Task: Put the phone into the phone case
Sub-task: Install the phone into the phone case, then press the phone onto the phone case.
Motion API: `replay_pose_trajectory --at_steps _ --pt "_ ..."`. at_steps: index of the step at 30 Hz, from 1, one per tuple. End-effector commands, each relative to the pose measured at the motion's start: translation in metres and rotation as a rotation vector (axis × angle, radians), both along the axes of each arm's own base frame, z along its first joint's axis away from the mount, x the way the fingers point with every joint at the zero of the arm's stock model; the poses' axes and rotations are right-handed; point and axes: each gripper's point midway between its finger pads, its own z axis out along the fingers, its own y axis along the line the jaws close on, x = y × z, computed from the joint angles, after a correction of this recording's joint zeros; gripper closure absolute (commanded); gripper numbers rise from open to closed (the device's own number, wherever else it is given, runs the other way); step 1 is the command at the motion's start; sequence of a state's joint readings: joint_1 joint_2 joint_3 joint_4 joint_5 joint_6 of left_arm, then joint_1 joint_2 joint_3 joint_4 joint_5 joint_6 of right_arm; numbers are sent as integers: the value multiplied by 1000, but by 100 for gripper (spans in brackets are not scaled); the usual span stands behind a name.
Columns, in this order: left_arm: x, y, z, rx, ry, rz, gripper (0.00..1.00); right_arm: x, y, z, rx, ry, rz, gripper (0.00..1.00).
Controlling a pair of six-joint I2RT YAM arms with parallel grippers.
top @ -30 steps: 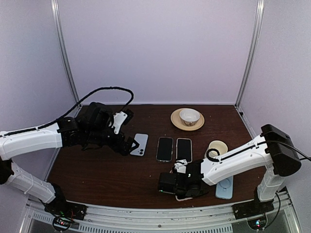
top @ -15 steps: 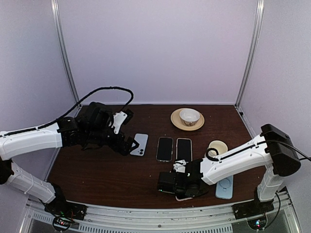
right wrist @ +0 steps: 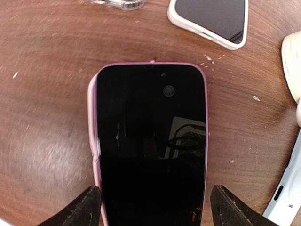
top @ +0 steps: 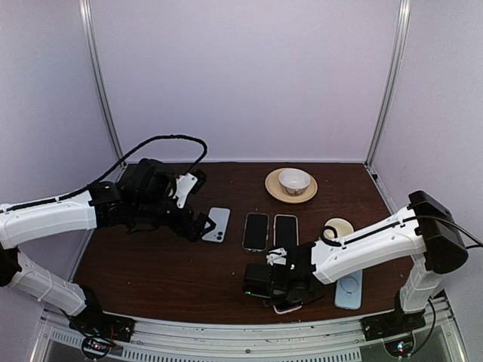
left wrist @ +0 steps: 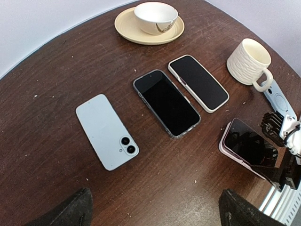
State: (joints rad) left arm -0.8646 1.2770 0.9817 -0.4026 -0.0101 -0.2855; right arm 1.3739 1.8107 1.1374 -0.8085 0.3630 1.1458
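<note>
A phone (right wrist: 151, 141) with a black screen lies face up in a pink phone case (right wrist: 92, 122), whose rim shows along the phone's left side and top. My right gripper (right wrist: 153, 209) is open over its near end, one finger on each side; the right finger stands apart from the phone. From above, the right gripper (top: 273, 286) hides most of the pink case (top: 287, 308) near the table's front edge. My left gripper (left wrist: 155, 214) hangs open over bare table, close to a light blue phone (left wrist: 107, 132) that lies face down.
A phone in a clear case (top: 256, 231) and a phone in a white case (top: 286, 232) lie side by side mid-table. A cream mug (top: 337, 228), a light blue empty case (top: 349, 291) and a bowl on a saucer (top: 293, 182) are to the right and back.
The right gripper's fingers have spread wider around the phone and case, and the gripper has shifted slightly away from the front edge. The left arm has not moved.
</note>
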Motion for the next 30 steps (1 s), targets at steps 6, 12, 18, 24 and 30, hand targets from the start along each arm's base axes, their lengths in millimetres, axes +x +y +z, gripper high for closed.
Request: replay_pose_trajectory --at_steps 6,12,18,24,30 --pt "3 -1 9 -19 -19 -5 2 -18 -10 29 66 102 93 15" --pt "4 -1 8 -17 -19 -5 2 -11 -28 23 63 134 71 35" --pt "3 -1 9 -18 -21 -6 2 -16 -36 -2 86 194 43 53" --pt "4 0 8 -14 -19 -6 2 -29 -36 -29 92 269 47 69" --pt "4 0 9 -15 -22 -7 2 -47 -42 -49 62 342 50 83"
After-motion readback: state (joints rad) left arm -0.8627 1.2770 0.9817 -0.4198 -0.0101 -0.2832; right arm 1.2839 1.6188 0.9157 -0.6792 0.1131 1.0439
